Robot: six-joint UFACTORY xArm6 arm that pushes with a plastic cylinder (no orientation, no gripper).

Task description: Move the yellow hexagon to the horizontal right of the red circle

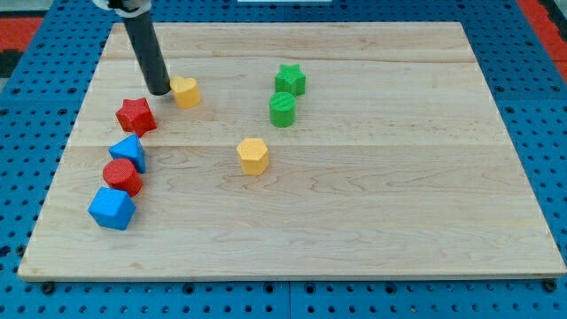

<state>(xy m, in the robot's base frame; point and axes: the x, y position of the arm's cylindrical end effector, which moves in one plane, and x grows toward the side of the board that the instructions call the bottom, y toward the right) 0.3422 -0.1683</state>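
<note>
My tip point(160, 91) rested on the wooden board point(399, 204) at the view's upper left, just beside the yellow heart point(185, 91) and above the red star point(135, 115). The arm carried no pincer, only the rod, and held nothing. The yellow hexagon point(253, 155) lay near the board's centre, well apart from the tip. The red circle point(122, 176) sat at the left, touching the blue triangle point(128, 151) above and the blue cube point(112, 208) below. The green star point(290, 79) stood directly above the green cylinder point(282, 109).

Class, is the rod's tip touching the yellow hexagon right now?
No: my tip is beside the yellow heart, far from the yellow hexagon.
</note>
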